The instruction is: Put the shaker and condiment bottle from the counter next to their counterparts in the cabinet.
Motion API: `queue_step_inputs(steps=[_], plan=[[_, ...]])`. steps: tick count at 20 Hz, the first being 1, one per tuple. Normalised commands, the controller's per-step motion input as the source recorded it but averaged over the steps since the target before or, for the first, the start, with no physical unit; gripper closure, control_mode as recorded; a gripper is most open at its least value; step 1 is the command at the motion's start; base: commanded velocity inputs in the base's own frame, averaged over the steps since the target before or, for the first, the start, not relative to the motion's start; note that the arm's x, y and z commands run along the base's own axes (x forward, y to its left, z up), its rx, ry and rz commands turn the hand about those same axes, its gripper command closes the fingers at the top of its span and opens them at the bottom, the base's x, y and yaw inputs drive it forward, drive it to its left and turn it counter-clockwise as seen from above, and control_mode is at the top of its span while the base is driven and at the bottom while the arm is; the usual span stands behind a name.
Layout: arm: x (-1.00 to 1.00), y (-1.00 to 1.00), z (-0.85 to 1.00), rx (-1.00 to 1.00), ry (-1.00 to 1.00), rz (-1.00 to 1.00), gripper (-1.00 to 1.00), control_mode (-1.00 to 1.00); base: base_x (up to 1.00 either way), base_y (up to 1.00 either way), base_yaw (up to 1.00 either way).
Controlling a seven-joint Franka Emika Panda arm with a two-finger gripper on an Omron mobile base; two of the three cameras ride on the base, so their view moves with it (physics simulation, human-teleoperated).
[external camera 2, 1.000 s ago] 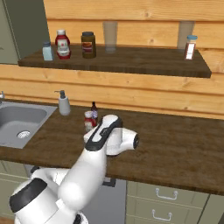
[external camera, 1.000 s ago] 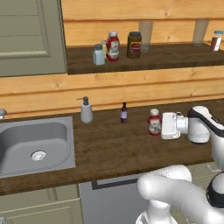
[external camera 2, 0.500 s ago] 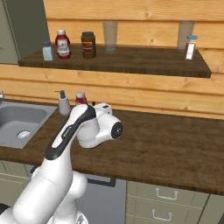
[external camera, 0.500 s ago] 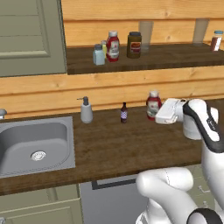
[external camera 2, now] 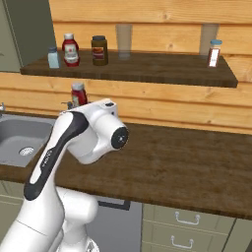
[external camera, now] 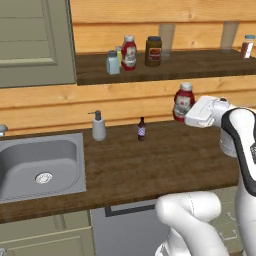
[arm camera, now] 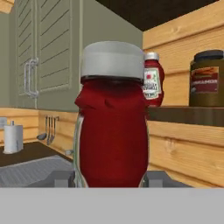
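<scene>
The red condiment bottle with a white cap hangs in the air above the counter, just below the cabinet shelf. My gripper is shut on its lower body. In the hand view the condiment bottle stands upright between the fingertips. On the shelf the pale-blue shaker stands beside the counterpart red bottle, with a small pale lid just behind the shaker. From the right, the held bottle pokes up behind my arm.
A dark brown jar, two glasses and a reddish-brown shaker share the shelf. A soap dispenser and a tiny dark bottle stand on the counter by the wall. The steel sink lies left; the cabinet door hangs above it.
The arm has lifted the red bottle from near the counter up to just under the shelf's height. The grip stays on it and the shelf's things have not moved.
</scene>
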Motion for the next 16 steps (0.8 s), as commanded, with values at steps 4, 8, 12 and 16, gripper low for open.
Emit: queue_step_inputs(steps=[4,8,12,16], plan=[[-0.21,0.0,1.0,0.02,-0.02,0.0,1.0,-1.0,0.0,0.0,0.0],[0.27,0.0,0.98,0.0,0.0,-0.05,1.0,-1.0,0.0,0.0,0.0],[0.26,0.0,0.87,0.0,0.0,-0.07,1.0,-1.0,0.0,0.0,0.0],[0.2,0.02,0.03,-0.04,0.01,-0.04,1.0,-1.0,0.0,0.0,0.0]])
